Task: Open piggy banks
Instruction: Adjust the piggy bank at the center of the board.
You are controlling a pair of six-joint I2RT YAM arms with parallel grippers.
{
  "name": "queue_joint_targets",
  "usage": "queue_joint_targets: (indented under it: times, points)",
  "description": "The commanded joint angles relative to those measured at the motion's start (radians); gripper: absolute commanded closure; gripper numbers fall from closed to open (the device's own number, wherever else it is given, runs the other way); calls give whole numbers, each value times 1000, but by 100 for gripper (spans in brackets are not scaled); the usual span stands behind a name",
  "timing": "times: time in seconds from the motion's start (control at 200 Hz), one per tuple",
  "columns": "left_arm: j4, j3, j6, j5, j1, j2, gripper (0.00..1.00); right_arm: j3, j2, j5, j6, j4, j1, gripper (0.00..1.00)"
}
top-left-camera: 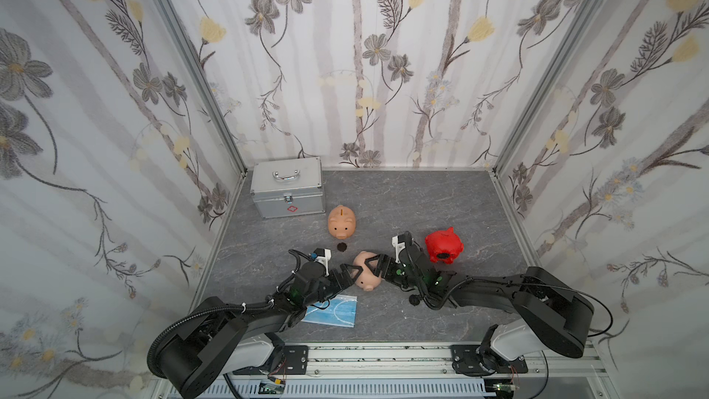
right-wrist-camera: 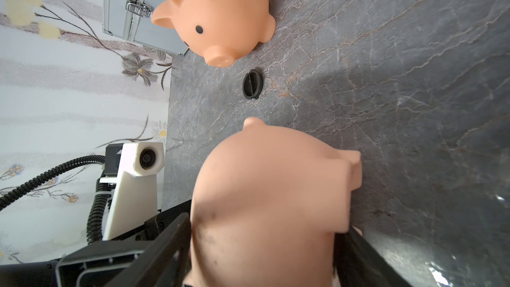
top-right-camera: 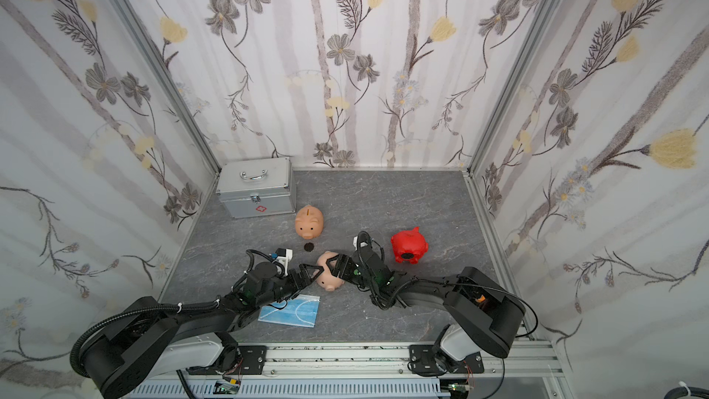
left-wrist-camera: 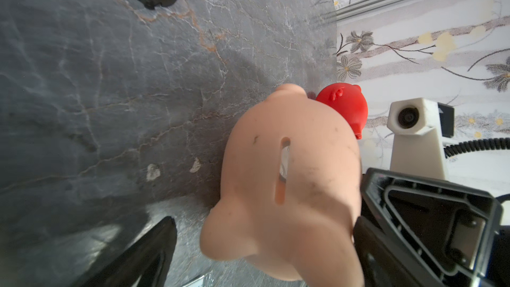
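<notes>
Grips the near peach pig (top-left-camera: 367, 272) with the right gripper (top-left-camera: 376, 272); in the right wrist view, fingers (right-wrist-camera: 171, 244) press against both sides of the body. Finds that pig at the near middle of the grey tabletop (top-left-camera: 422, 201), between the two arms, snout toward the near edge and coin slot turned left. Cannot tell whether its belly plug is in, nor whether it rests on the tabletop or hangs just above.

Holds the left gripper (top-left-camera: 351, 270) at the same pig's left side, jaws spread wide and clamping nothing. Shows, in the left wrist view, one of its fingers (left-wrist-camera: 154, 249) standing apart from the pig.

Finds the far peach pig (top-left-camera: 341, 221) upright, left of centre and farther back, snout toward the near side, just beside the near right corner of the silver case (top-left-camera: 287, 187) in the far left corner. Shows a loose black plug (top-left-camera: 341, 248) flat on the tabletop between the two peach pigs, touching neither.

Finds the red pig (top-left-camera: 444, 244) just right of the right gripper, tipped over, belly turned toward the near side with a dark round spot on it; plug or hole, cannot tell. Shows a blue face mask (top-left-camera: 333, 310) flat near the front edge, partly under the left arm.
</notes>
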Motion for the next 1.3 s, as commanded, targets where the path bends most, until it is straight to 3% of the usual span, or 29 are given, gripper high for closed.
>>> queue_joint_targets:
  times: [0.0, 0.495, 0.904, 1.209, 1.294]
  points:
    - [57, 1, -8, 15, 0, 10, 0, -3, 7, 19, 3, -63, -1, 22]
    - [194, 3, -32, 51, 0, 131, 0, -9, 15, 8, 10, -46, -3, 24]
    - [540, -11, -100, 85, 0, 396, 16, -9, 11, 7, 5, -52, -8, 24]
    - [541, -7, -98, 74, 0, 416, 22, -7, 0, 1, -9, -45, -14, 24]
    - [521, -7, -92, 64, 0, 406, 22, -6, -32, -5, -33, -19, -15, 20]
